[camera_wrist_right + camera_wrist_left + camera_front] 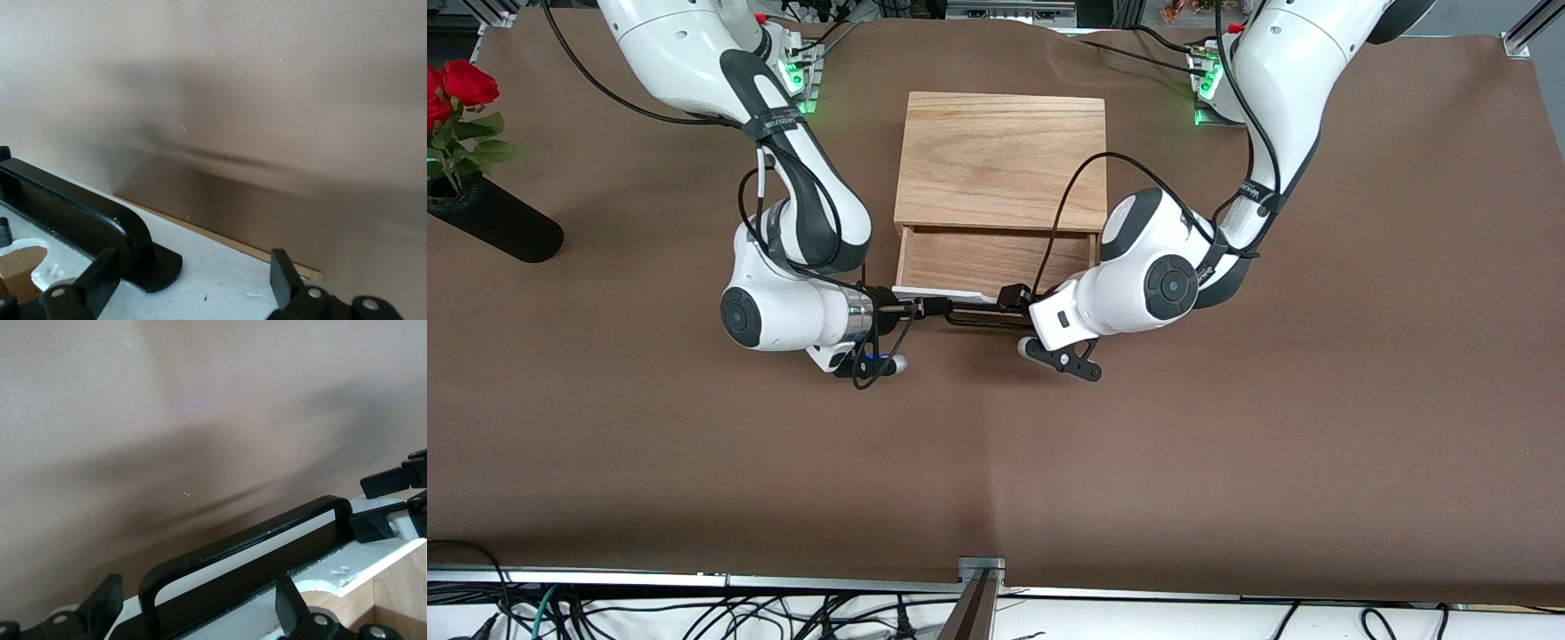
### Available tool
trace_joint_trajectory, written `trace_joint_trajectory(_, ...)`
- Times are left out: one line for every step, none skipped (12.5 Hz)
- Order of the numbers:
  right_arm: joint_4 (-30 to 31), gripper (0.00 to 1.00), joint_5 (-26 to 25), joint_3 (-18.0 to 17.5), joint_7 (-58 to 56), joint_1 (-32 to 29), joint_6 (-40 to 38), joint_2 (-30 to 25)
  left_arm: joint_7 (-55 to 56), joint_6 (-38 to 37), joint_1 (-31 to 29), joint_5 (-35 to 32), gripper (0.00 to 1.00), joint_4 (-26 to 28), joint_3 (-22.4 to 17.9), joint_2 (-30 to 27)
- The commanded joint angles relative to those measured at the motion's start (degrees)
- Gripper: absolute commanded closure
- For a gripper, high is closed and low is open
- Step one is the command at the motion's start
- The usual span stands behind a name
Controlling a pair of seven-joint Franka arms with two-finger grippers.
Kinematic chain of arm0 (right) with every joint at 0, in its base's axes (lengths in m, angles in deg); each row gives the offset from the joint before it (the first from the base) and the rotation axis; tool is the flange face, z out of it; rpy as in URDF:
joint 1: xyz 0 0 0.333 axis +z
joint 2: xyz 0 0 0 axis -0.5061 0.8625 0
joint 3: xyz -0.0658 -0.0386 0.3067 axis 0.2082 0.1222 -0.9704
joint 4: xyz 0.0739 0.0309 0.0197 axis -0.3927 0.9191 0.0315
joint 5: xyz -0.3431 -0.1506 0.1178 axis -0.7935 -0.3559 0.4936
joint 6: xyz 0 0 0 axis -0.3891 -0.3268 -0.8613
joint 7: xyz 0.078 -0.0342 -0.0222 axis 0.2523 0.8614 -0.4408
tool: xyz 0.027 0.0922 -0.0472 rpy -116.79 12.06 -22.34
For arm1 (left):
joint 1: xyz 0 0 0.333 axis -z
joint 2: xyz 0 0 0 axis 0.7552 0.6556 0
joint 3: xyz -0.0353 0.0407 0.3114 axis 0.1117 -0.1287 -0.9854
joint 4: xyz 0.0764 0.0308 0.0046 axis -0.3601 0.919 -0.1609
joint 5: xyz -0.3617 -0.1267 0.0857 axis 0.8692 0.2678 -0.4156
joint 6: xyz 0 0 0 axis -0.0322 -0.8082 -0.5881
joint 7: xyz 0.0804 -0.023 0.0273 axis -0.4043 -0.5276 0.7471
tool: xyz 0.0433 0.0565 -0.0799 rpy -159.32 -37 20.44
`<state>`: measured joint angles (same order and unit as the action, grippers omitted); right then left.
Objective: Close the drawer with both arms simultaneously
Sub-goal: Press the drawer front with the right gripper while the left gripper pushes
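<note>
Drawer (996, 258) partly pulled from oak box (1000, 160) at counter (1227, 427) middle. Left tool (193, 613) and right tool (190, 283) spread, straddling white front panel (220, 280) beside handle (247, 550), positioned for joint push.

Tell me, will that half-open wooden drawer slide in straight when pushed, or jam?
The shallow light-wood drawer with a white front panel probably slides straight: the left tool and right tool sit at either end of its thin black bar handle, balancing the push. It looks stiff and light. The oak-coloured box might shift.
</note>
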<state>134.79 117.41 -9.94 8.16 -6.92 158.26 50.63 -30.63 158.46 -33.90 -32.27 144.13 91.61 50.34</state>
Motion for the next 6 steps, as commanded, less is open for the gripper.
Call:
trace_joint_trajectory(9.13,0.00,0.24,-1.50,-0.16,-0.10,-2.44,-4.93,-1.65,-7.63,0.51,3.24,0.00,1.81,-0.26,-0.53)
trace_joint_trajectory(9.49,0.00,0.32,-2.63,-0.08,-0.10,-2.96,-4.93,-1.48,-9.30,0.42,4.46,0.00,1.46,-0.26,-0.62)
trace_joint_trajectory(9.50,0.00,0.33,-2.99,0.71,-0.10,-3.23,-4.93,-1.56,-10.36,0.16,5.78,0.00,1.45,-0.26,-0.62)
trace_joint_trajectory(9.32,0.00,0.33,-3.08,0.80,-0.19,-3.84,-4.93,-1.47,-11.06,0.07,6.14,0.00,1.45,-0.26,-0.71)
trace_joint_trajectory(8.80,0.00,0.33,-3.00,0.80,-0.19,-4.89,-4.93,-1.39,-11.94,-0.02,6.23,0.00,1.28,-0.26,-0.71)
trace_joint_trajectory(8.71,0.00,0.33,-3.00,0.80,-0.28,-4.99,-4.93,-1.21,-12.21,-0.02,6.23,0.00,1.28,-0.26,-0.79)
